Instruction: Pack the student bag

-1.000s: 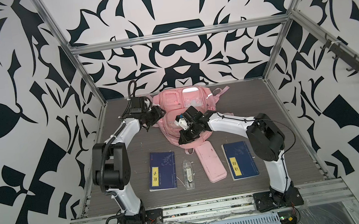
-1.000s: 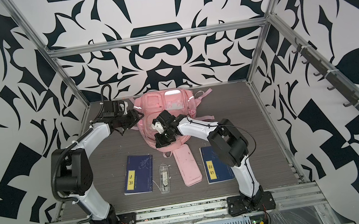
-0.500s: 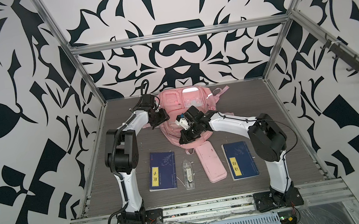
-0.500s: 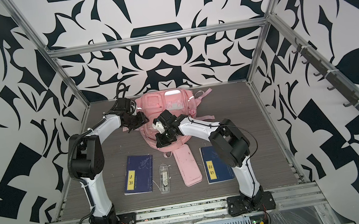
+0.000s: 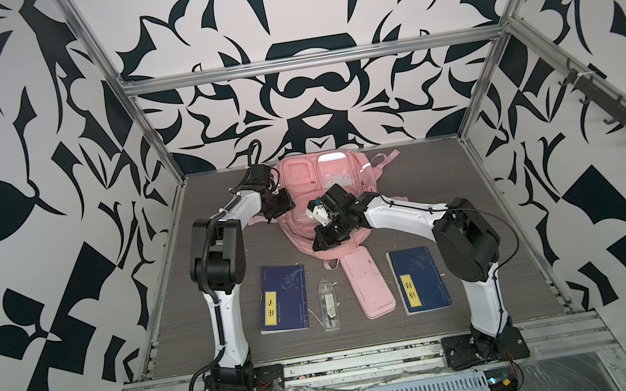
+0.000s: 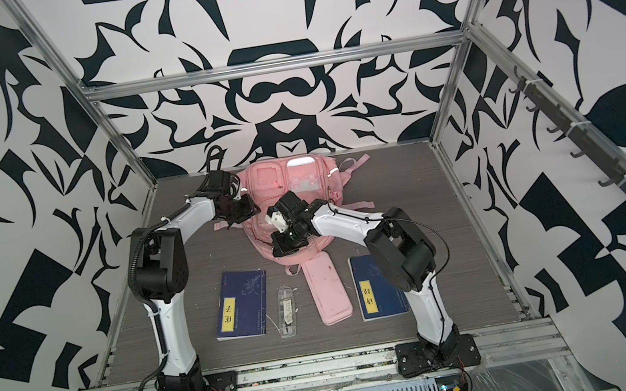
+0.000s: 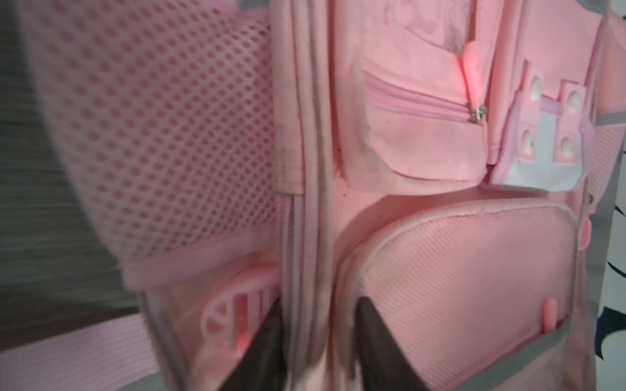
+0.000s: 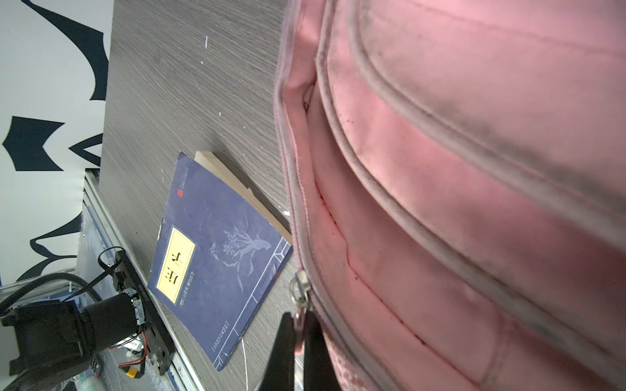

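The left claw is closed on a raised piped seam at the left flank of the student bag, pink cloth filling the space between its two dark fingers. The bag lies face up at the back middle of the table, straps trailing to the left and right. Toward the bag's near end, the right claw is shut tight on the metal zip pull of a long zip. The step in hand looks like opening that compartment. To do it well, the left claw should act as an anchor and hold the cloth taut. The right should draw the pull along the line of the teeth, following the curve instead of lifting away, since the soft fabric is likely to bunch and jam the slider. As for writing, the left blue book carries a yellow label that appears to read 庄子, with a small red seal near one corner. The clear packet beside it holds a printed slip too small to read, and the pink pencil case shows no lettering. The right blue book has a yellow label that seems to read 诗经.
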Robot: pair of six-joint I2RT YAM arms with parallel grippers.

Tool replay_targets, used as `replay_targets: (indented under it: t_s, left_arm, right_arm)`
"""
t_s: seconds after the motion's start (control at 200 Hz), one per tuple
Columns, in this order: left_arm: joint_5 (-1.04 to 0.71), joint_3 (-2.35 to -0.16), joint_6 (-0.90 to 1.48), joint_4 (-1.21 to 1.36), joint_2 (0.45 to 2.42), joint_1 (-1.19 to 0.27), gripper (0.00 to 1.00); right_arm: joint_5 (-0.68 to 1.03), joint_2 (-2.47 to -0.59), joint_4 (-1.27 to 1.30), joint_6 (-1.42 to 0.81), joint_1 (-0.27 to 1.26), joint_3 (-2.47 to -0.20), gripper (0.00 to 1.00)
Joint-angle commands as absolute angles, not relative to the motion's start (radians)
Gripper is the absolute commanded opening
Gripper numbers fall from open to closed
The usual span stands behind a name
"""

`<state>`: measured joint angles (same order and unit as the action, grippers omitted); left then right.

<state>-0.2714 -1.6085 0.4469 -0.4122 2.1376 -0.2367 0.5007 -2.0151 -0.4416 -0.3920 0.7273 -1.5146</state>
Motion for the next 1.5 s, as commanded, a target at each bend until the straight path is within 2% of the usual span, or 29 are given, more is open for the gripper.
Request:
replay_targets:
  t_s: [0.0, 0.21, 0.47, 0.57, 0.88, 1.18, 1.325, 1.41, 1.45, 1.495]
  left_arm:
    - [-0.303, -1.575, 0.492, -0.363, 2.137, -0.214, 0.00]
    - [-0.319, -1.381, 0.604, -0.199, 2.015, -0.145, 0.00]
    - [-0.251, -0.990, 0.938, 0.194, 1.804, -0.103, 0.00]
    - [-0.245, -0.912, 1.047, 0.308, 1.776, -0.112, 0.00]
    - [-0.258, -0.884, 1.163, 0.439, 1.770, -0.127, 0.00]
    - [-0.260, -0.873, 1.189, 0.464, 1.752, -0.147, 0.00]
    - [-0.261, -0.854, 1.183, 0.464, 1.743, -0.154, 0.00]
    - [-0.271, -0.844, 1.164, 0.436, 1.732, -0.153, 0.00]
    - [-0.273, -0.848, 1.141, 0.401, 1.722, -0.153, 0.06]
    - [-0.276, -0.856, 1.104, 0.345, 1.707, -0.153, 0.19]
  right_arm:
    - [0.506, -2.013, -0.464, -0.369, 0.723, -1.571, 0.00]
    - [0.505, -2.028, -0.495, -0.356, 0.723, -1.619, 0.00]
    - [0.514, -2.075, -0.550, -0.347, 0.748, -1.717, 0.00]
    - [0.515, -2.113, -0.573, -0.343, 0.769, -1.764, 0.00]
    - [0.517, -2.232, -0.630, -0.346, 0.829, -1.923, 0.00]
    - [0.528, -2.367, -0.619, -0.408, 0.848, -2.095, 0.00]
    - [0.497, -2.364, -0.596, -0.422, 0.841, -2.101, 0.00]
    - [0.485, -2.309, -0.558, -0.428, 0.822, -2.023, 0.00]
    - [0.481, -2.268, -0.530, -0.433, 0.809, -1.962, 0.00]
    - [0.479, -2.219, -0.505, -0.434, 0.790, -1.891, 0.00]
